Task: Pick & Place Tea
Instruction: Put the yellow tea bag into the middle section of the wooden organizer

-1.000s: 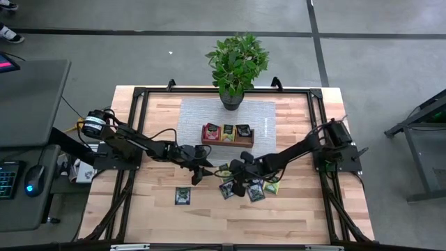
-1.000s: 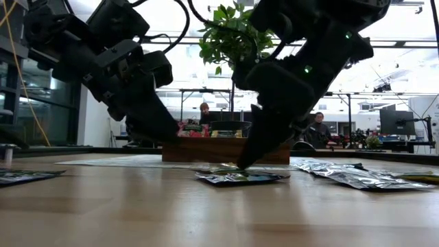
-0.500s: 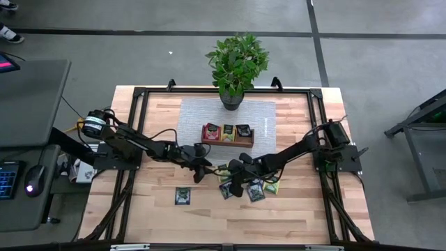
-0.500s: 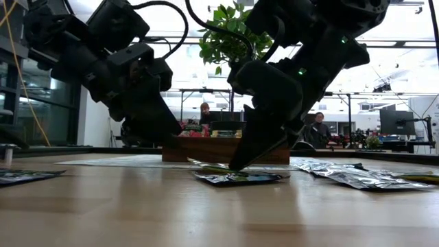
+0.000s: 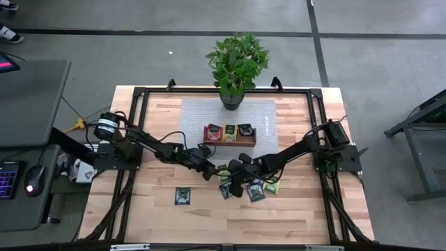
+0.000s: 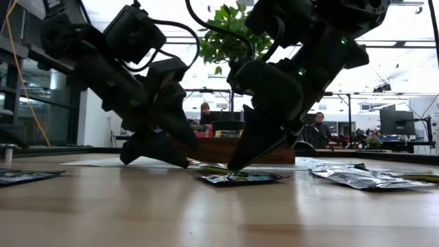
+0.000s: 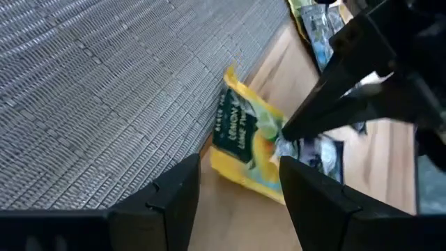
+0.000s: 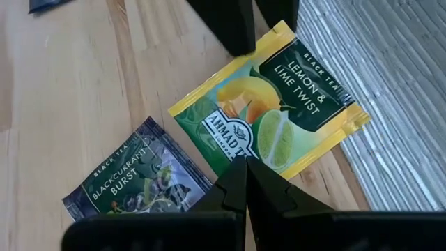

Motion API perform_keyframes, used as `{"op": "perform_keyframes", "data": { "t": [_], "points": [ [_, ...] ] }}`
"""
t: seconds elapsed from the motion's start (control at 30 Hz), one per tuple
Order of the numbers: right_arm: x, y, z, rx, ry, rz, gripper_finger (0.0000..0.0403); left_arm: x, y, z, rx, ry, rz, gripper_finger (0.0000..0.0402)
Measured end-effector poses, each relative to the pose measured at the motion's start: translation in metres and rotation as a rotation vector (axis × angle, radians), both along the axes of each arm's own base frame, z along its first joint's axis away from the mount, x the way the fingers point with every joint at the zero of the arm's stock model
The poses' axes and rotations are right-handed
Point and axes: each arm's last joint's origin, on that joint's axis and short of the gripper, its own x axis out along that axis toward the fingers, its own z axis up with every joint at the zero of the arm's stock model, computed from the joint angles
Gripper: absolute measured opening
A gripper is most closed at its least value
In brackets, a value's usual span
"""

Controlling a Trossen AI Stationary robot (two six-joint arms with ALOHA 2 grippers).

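Since the earlier frame, left gripper (image 5: pixel 211 172) has moved fwd & down toward the yellow sachet, now w/ its tips at table level right next to the right gripper (image 5: pixel 232 174); right gripper looks unchanged. Wooden tray (image 5: pixel 228 134) sits in about the same place on the mat as before.

Left gripper: fingers (image 7: pixel 173 202) apart, straddling the near corner of the lemon & lime sachet (image 7: pixel 245 141), nothing clamped. Low view shows its tips (image 6: pixel 154 149) down at the table surface.

Right gripper: fingers (image 8: pixel 245 183) pressed together, point resting on the lemon & lime sachet (image 8: pixel 270 104) at its edge; not holding it, just tip on top. Sachet lies flat, mostly on the wood table (image 5: pixel 209 209), only its far edge at the grey mat.

Other tea: blackcurrant sachet (image 8: pixel 134 181) flat on the wood just beside the yellow one, corners near but can't tell if touching. Cluster of sachets (image 5: pixel 256 189) by the right gripper, toward the table's front. One dark sachet (image 5: pixel 182 196) alone, well apart to the left side. Tray on the mat holds red, yellow & dark sachets in its 3 compartments. Potted plant (image 5: pixel 235 66) at the mat's far edge. Two ppl seated in the room behind, low view (image 6: pixel 204 114).
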Motion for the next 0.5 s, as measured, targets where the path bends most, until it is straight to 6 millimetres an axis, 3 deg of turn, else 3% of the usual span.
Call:
{"op": "perform_keyframes", "data": {
  "t": [0.37,0.5],
  "points": [
    [0.0015,0.0008,0.0008,0.004,-0.022,0.010,0.0000,0.0101,-0.0015,0.0053,-0.016,0.082,0.037,0.0193],
    [0.0016,0.0009,0.0008,0.000,-0.023,0.016,0.0000,0.0102,-0.0013,0.0051,-0.008,0.080,0.043,0.0167]
  ]
}}
